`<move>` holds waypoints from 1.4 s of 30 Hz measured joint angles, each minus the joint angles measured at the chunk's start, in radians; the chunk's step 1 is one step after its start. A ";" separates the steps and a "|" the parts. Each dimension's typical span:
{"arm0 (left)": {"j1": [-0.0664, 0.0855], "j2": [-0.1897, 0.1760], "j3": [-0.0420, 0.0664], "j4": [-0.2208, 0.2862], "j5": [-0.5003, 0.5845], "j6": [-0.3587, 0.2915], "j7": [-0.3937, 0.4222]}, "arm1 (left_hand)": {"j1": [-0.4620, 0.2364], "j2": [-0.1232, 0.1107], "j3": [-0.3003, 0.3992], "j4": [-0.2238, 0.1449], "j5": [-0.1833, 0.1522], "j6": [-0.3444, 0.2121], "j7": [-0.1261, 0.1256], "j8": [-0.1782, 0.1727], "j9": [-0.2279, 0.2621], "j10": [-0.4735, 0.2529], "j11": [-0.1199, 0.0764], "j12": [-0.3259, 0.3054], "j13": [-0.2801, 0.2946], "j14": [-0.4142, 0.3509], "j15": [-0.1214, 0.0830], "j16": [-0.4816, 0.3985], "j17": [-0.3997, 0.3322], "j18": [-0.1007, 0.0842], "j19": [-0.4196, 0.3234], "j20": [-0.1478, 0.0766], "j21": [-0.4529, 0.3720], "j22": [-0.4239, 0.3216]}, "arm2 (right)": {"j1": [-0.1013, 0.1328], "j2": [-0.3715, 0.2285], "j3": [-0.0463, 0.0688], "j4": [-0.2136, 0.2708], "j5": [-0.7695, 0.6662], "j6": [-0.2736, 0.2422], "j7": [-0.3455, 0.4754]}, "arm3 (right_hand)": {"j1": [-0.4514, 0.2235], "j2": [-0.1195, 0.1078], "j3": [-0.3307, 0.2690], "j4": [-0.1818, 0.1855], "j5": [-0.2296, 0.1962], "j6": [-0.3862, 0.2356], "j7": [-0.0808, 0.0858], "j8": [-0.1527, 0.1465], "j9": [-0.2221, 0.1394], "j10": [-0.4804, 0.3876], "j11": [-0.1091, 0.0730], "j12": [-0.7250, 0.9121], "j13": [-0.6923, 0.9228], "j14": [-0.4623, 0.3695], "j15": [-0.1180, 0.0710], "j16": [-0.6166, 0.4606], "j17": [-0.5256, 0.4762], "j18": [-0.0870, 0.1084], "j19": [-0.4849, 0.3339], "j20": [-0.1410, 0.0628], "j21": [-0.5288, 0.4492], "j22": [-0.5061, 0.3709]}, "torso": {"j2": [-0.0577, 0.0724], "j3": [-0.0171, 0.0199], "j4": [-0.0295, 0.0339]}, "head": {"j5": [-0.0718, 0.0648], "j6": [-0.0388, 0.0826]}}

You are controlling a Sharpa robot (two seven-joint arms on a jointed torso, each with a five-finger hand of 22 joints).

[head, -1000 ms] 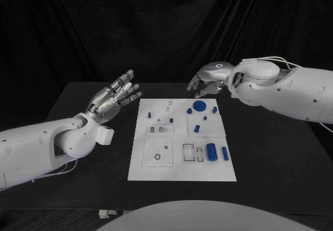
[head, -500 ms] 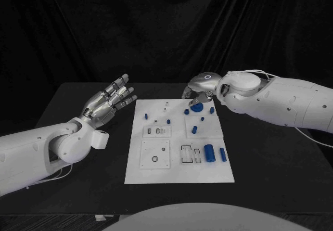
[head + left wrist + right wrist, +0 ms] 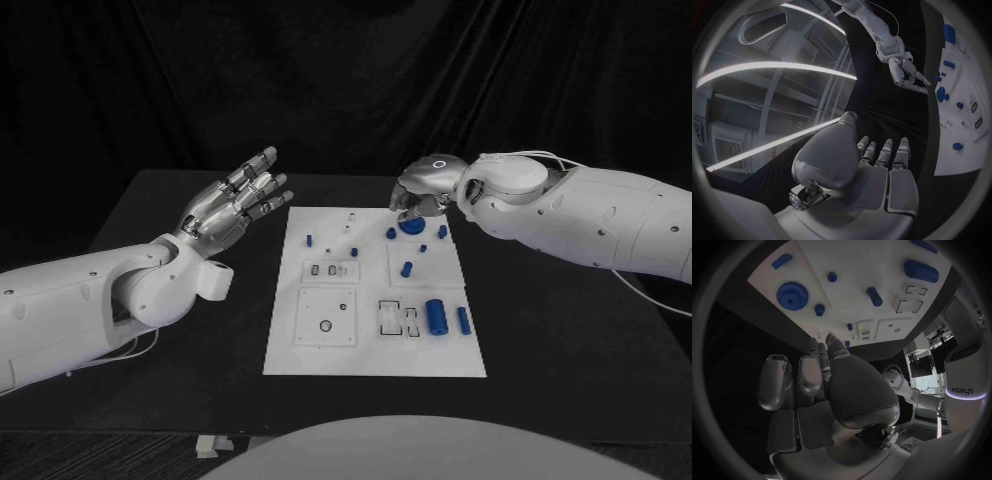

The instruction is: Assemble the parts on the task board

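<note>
The white task board [image 3: 433,356] lies in the middle of the black table. A blue gear [image 3: 414,226] sits at its far end among small blue pegs [image 3: 389,233]. My right hand [image 3: 423,195] hovers just above the gear with its fingers pointing down and holds nothing. The right wrist view shows that hand [image 3: 823,385] with the gear [image 3: 790,294] and a peg [image 3: 874,296] beyond its fingertips. A large blue cylinder [image 3: 436,318] and a slim one [image 3: 463,320] lie nearer on the board. My left hand [image 3: 238,200] is raised left of the board, fingers spread and empty.
Rectangular recesses [image 3: 392,317] and a plate with a round hole [image 3: 327,325] occupy the board's near half. Bare black table [image 3: 577,330] surrounds the board on both sides. The left wrist view shows my right hand [image 3: 904,70] over the board [image 3: 970,145].
My right hand has come down and inward from beyond the board's far edge to just over the blue gear. My left hand stays raised in about the same place.
</note>
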 measured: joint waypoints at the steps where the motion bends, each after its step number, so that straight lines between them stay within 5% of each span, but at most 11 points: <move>1: 0.000 0.000 0.000 0.000 0.000 0.001 0.000 | 0.000 0.000 0.000 0.000 0.000 0.000 0.000 0.000 0.000 0.000 0.000 0.000 0.000 0.000 0.000 0.000 0.000 0.000 0.000 0.000 0.000 0.000 | -0.002 0.001 0.000 -0.003 0.000 -0.003 0.004 | -0.006 -0.006 0.005 0.005 0.003 -0.004 0.004 -0.007 -0.001 -0.007 0.000 -0.004 -0.001 0.000 0.000 0.030 0.046 0.000 0.005 0.000 0.013 0.022 | -0.002 -0.0005 -0.0002 | 0.002 0.000; 5: 0.000 0.004 0.000 -0.003 0.000 0.005 0.000 | 0.000 0.000 0.003 -0.003 0.004 0.005 0.005 0.000 0.001 0.003 -0.004 0.000 0.000 0.000 0.000 0.000 0.000 0.000 0.000 0.000 0.000 0.000 | -0.007 0.004 0.000 -0.013 -0.001 -0.013 0.019 | -0.007 -0.015 0.033 0.013 0.003 -0.007 0.002 -0.020 -0.001 -0.042 0.000 -0.014 -0.003 0.000 0.000 0.086 0.128 0.000 0.006 0.000 0.040 0.067 | -0.005 -0.0007 -0.0004 | 0.003 0.000; 17: 0.000 0.014 0.000 -0.014 -0.001 0.020 0.000 | 0.004 -0.004 0.008 -0.003 0.011 0.020 0.020 0.004 0.004 0.001 -0.013 0.000 0.000 0.000 0.000 0.000 0.000 0.000 0.000 0.000 0.000 0.000 | -0.035 0.026 0.000 -0.061 -0.002 -0.014 0.045 | 0.023 -0.045 0.134 -0.005 0.045 -0.049 -0.003 -0.041 -0.004 -0.119 -0.003 -0.037 -0.009 0.000 0.000 0.109 0.157 0.000 0.006 0.000 0.055 0.095 | -0.008 -0.0017 -0.0014 | 0.001 0.000; 26: 0.000 0.016 0.000 -0.015 -0.001 0.026 0.000 | 0.007 0.000 0.011 -0.006 0.010 0.020 0.020 0.004 0.004 0.001 -0.013 0.000 0.000 0.000 0.000 0.000 0.000 0.000 0.000 0.000 0.000 0.000 | -0.054 0.051 0.000 -0.102 -0.003 -0.012 0.043 | 0.024 -0.065 0.182 -0.029 -0.009 -0.105 -0.017 -0.041 -0.012 -0.180 -0.008 -0.047 -0.008 0.000 0.000 0.097 0.127 0.000 0.003 -0.003 0.049 0.081 | -0.010 -0.0024 -0.0021 | 0.008 0.000; 42: 0.000 0.019 0.000 -0.020 -0.001 0.037 0.000 | 0.007 0.000 0.013 -0.007 0.014 0.020 0.020 0.004 0.004 0.001 -0.013 0.000 0.000 0.000 0.000 0.000 0.000 0.000 0.000 0.000 0.000 0.000 | -0.081 0.097 0.000 -0.175 -0.004 -0.033 0.030 | 0.019 -0.078 0.201 -0.025 -0.017 -0.101 -0.021 -0.041 -0.009 -0.163 -0.003 -0.030 -0.005 0.000 0.000 0.085 0.111 0.001 -0.001 0.000 0.046 0.077 | -0.009 -0.0021 -0.0006 | 0.008 0.000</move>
